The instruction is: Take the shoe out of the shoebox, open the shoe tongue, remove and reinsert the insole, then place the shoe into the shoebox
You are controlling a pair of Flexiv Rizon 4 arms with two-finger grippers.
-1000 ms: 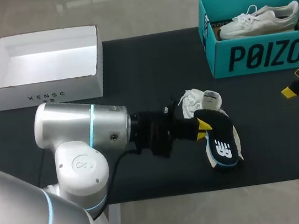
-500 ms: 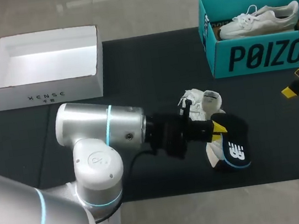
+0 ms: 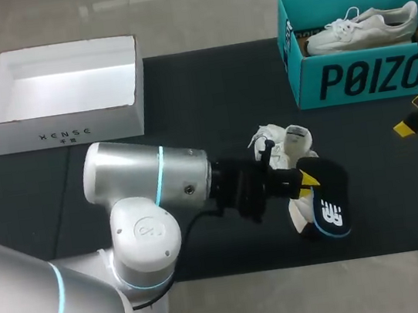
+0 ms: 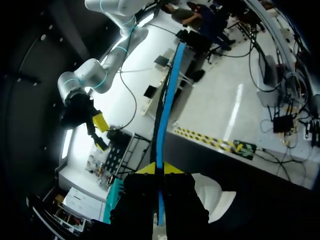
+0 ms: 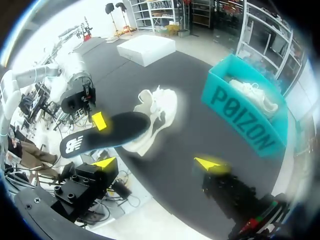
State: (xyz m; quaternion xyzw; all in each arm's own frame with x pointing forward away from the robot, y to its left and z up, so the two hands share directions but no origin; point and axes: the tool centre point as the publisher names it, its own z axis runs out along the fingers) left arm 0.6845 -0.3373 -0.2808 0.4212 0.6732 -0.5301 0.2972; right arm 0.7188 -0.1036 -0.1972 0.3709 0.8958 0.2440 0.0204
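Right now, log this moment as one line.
step: insole out | left hand: shut on insole | right hand: open | shoe: on table, outside teal shoebox

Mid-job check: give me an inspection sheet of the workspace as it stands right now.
Surface: black table, no spill or damage seen.
Job's things: white shoe lies mid-table; black insole is out of it, held partly over it; open white box at far left; teal shoebox at far right holds a second shoe.
Clutter: nothing seen.
Grippers: left gripper shut on the insole; right gripper open, holding nothing.
Cables: black cable loops under the left arm's wrist.
Surroundings: nothing seen reaching over the table.
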